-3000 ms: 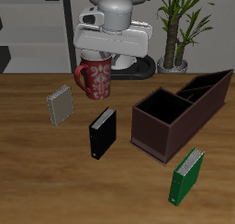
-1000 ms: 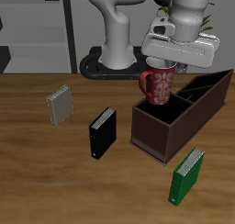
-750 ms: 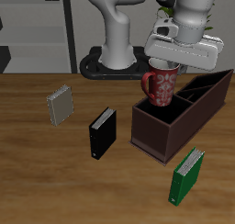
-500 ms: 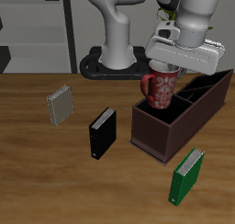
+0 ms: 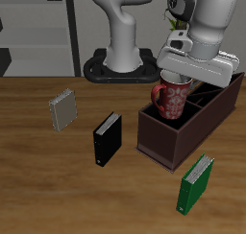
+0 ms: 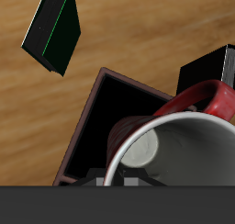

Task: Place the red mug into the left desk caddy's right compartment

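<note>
The red mug (image 5: 174, 100), floral patterned, hangs from my gripper (image 5: 183, 81), which is shut on its rim. It is upright, its lower part level with the rim of the left desk caddy (image 5: 165, 141), over the large square right compartment (image 5: 165, 113). The wrist view shows the mug's pale inside (image 6: 184, 154) and red handle (image 6: 207, 96) close up, with the compartment's black interior (image 6: 110, 108) below. My fingertips show at the bottom of the wrist view, at the mug's rim.
A black book (image 5: 107, 138) stands a short way to the left of the caddy. A green book (image 5: 196, 183) stands nearer the table's front edge, and a grey book (image 5: 62, 110) farther off. A potted plant stands behind the caddy.
The mug has travelled from beside the robot base across to the caddy. Over the last second it has shifted slightly farther over the square compartment and dropped lower.
</note>
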